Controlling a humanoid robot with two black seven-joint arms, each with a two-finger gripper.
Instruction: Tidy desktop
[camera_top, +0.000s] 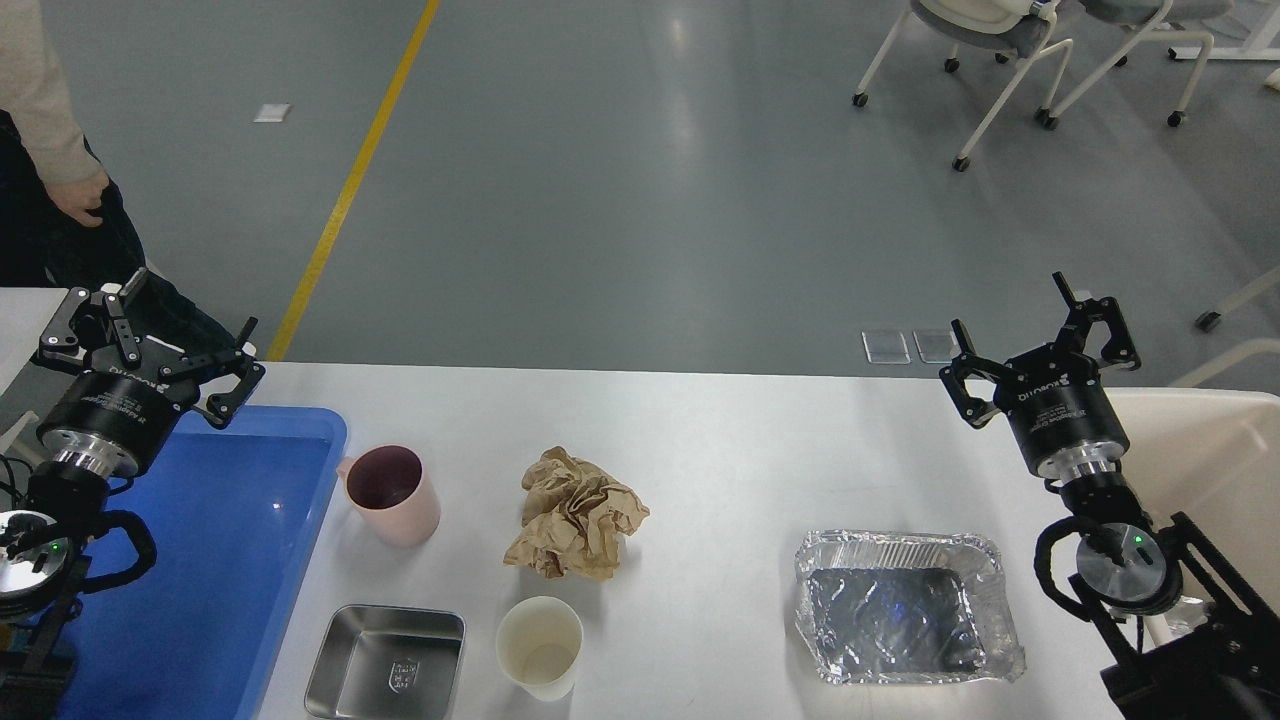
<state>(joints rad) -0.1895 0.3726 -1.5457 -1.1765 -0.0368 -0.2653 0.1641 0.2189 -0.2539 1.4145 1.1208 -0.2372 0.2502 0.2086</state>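
Where the view's bottom edge cuts the table (740, 440), we see a steel square tray (387, 662) and a white paper cup (540, 646) side by side, apart from each other, and further right a crinkled foil pan (905, 620), with a wide bare strip of white between cup and pan. Behind the cup lies a crumpled brown paper (575, 514), and left of it stands a pink mug (391, 493), upright, just beside the blue tray (250, 560) that covers the left end of the table. A cream-white bin (1210, 450) sits at the right end.

The table is smooth, white and glossy; its far half is bare from the blue tray across to the bin. Its far edge runs straight from left to right, with grey floor beyond.

Our left end effector (190, 340) hangs over the far left corner above the blue tray, fingers spread wide and gripping nothing. Our right end effector (1020, 335) hovers at the far right edge beside the bin, likewise spread wide and empty.
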